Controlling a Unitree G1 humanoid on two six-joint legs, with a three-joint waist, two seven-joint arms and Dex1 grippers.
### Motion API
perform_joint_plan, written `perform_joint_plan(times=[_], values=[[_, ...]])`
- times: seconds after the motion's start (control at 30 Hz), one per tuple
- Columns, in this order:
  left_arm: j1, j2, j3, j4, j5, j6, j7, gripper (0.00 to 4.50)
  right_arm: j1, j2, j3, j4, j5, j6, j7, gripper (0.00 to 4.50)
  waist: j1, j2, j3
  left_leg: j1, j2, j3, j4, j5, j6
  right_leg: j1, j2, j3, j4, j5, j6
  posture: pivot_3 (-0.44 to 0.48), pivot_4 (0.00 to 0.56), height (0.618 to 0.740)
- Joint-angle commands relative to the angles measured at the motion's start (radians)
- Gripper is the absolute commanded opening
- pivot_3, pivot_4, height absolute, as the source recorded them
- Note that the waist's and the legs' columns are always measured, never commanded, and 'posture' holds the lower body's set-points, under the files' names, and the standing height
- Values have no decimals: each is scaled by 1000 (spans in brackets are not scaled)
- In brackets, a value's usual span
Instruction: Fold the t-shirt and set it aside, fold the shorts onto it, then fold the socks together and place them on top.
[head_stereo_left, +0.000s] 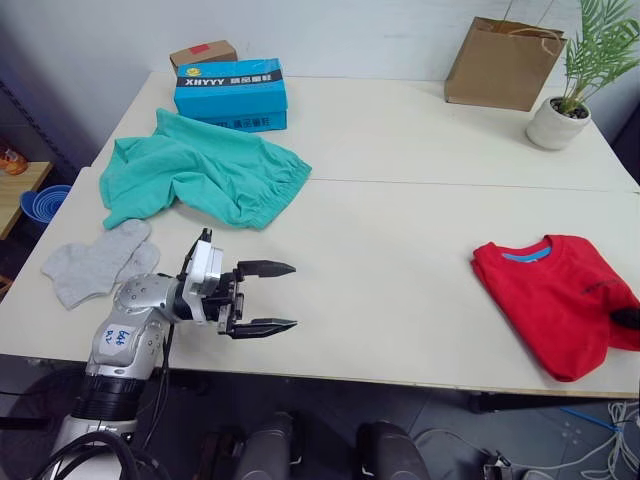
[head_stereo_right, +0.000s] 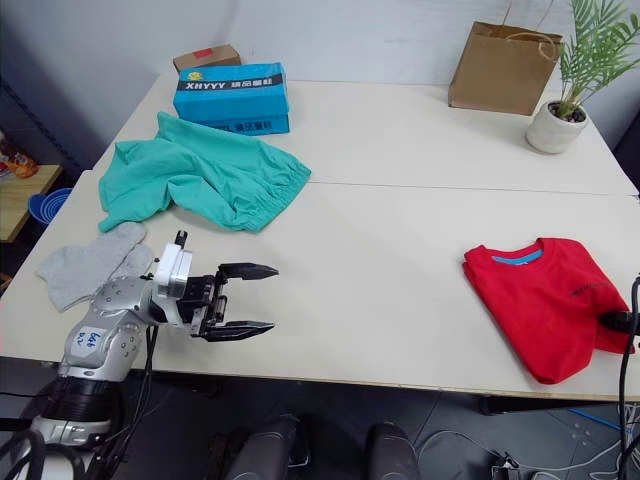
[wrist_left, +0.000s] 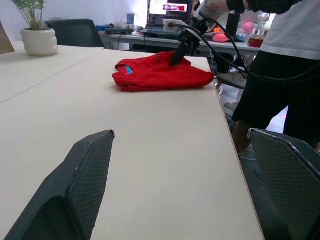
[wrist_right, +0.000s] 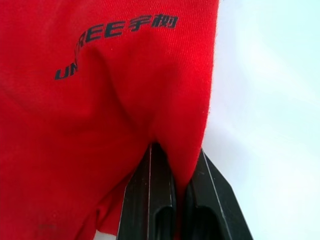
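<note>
The red t-shirt (head_stereo_left: 556, 298) lies folded at the right end of the front table, its blue neck label up. My right gripper (wrist_right: 172, 197) is shut on a pinched fold of its right edge, and shows in the head view at the table's right rim (head_stereo_left: 626, 318). The teal-green shorts (head_stereo_left: 200, 178) lie crumpled at the far left. The grey socks (head_stereo_left: 95, 262) lie flat at the left front edge. My left gripper (head_stereo_left: 262, 297) hovers open over the front edge, right of the socks, with nothing between its fingers.
A blue box (head_stereo_left: 231, 94) and a small cardboard box (head_stereo_left: 203, 53) stand behind the shorts. A brown paper bag (head_stereo_left: 503, 63) and a potted plant (head_stereo_left: 566, 110) stand at the back right. A person (wrist_left: 280, 60) stands beyond the right end. Bare tabletop (head_stereo_left: 390, 260) lies between the garments.
</note>
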Motion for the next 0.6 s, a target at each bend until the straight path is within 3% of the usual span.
perform_joint_plan(times=[0.03,0.23,0.5,0.53,0.6], values=[[-23,16,29,17,4,-27,-11,4500,16,-13,-28,7,-12,66,-15,47,0,0,0,0,0,0,0,0,0,0,0,0,0,0,0,0,150,740],[-28,-4,25,9,8,-37,1,4500,42,-23,-146,-3,30,84,-77,47,3,0,0,-1,-1,-1,0,0,1,0,0,-1,-1,0,0,0,150,740],[-32,-13,20,29,13,-48,-2,4500,132,3,-286,-145,114,227,-128,47,1,0,0,0,0,-1,-1,0,1,0,0,-1,0,0,0,0,150,740],[-36,-14,19,33,14,-50,-3,4500,146,12,-319,-181,131,241,-146,524,2,0,0,0,0,-1,-1,0,1,0,0,-1,0,0,0,0,150,740],[-42,-17,19,41,14,-52,-3,4500,185,22,-369,-257,159,277,-156,1029,2,0,0,0,0,-1,-1,0,1,0,0,-1,0,0,0,0,150,740]])
